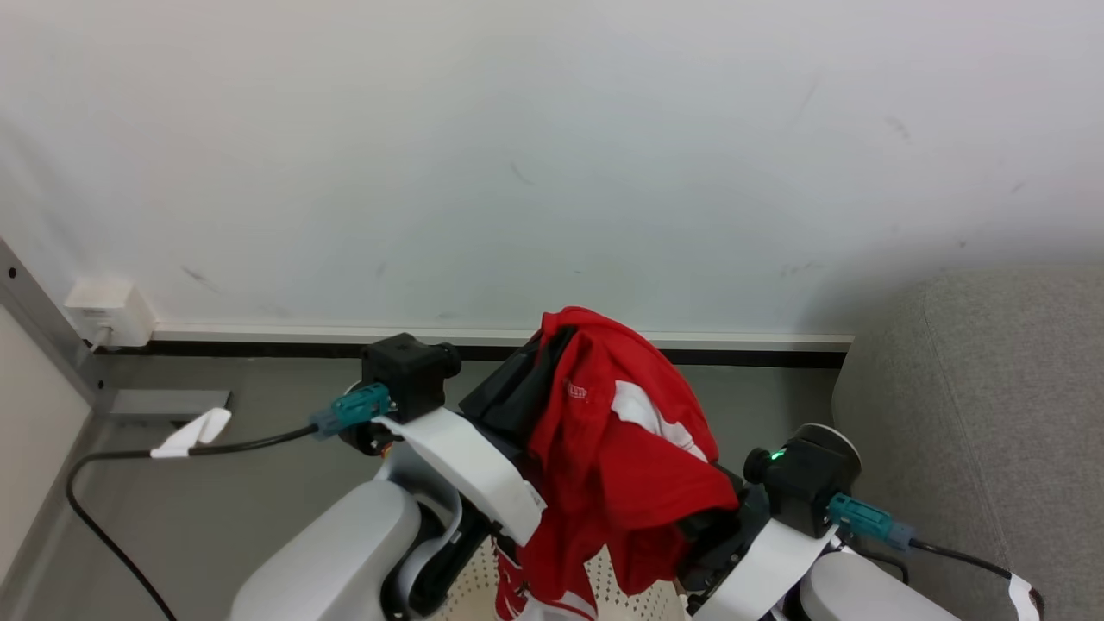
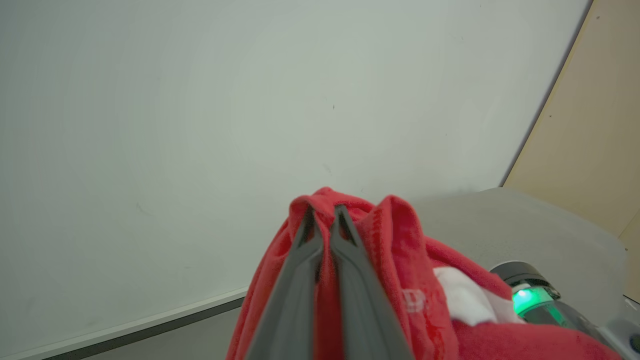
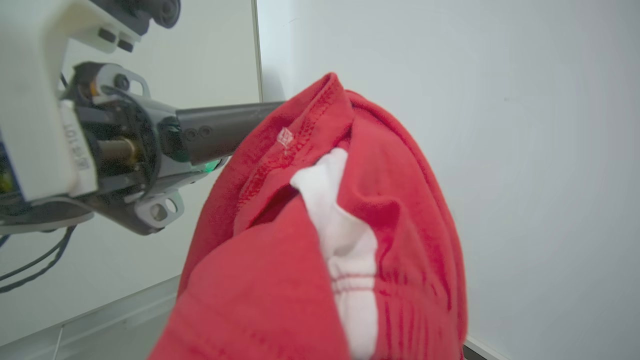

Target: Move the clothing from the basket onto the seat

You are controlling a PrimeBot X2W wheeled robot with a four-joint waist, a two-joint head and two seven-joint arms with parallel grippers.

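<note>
The left fingers (image 2: pixel 300 260) are pinched closed on the top fold of the clothing (image 1: pixel 621 483), which hangs lengthwise down to the basket (image 1: pixel 470 595). The right fingers sit under its lower folds; I cannot tell their state. The seat (image 1: pixel 975 431) lies rightward, nearer the right arm.

Head view: high above both arms, tilted forward and down. Wall (image 1: pixel 517 155) across upper half, floor (image 1: pixel 259 466) strip below, seat (image 1: pixel 992 414) at right edge, basket (image 1: pixel 470 591) at bottom centre. Left wrist view: looks along left gripper (image 2: pixel 324 212) up at same wall, clothing (image 2: pixel 390 280) very near lens, seat at right. Right wrist view: clothing almost against lens, wall behind, left gripper's body at upper left. Clothing and wall shared by all three.
</note>
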